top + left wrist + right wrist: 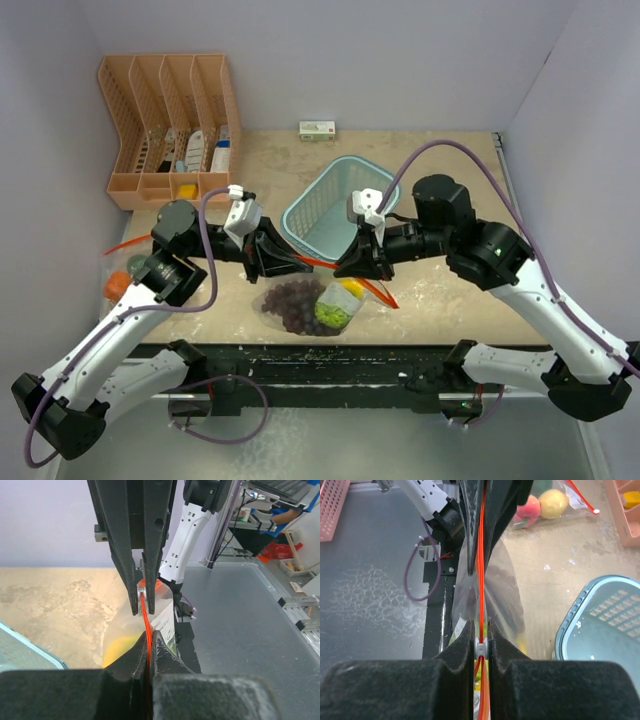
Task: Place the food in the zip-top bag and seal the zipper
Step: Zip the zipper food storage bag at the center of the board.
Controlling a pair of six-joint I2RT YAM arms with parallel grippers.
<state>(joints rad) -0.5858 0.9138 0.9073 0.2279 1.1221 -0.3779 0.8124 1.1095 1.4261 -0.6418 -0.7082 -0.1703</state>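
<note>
Above a beige mottled tabletop, a crinkly clear zip-top bag hangs from the grippers, with a dark grape bunch and a yellow fruit inside. The left gripper and right gripper each pinch the thin orange-red zipper strip stretched between them. Sealing appears under way; next, one gripper likely slides along the strip while the other anchors.

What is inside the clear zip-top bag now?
Through the zip-top bag show a dark grape bunch and a yellow piece. Anything beneath them or near the zipper is covered.
</note>
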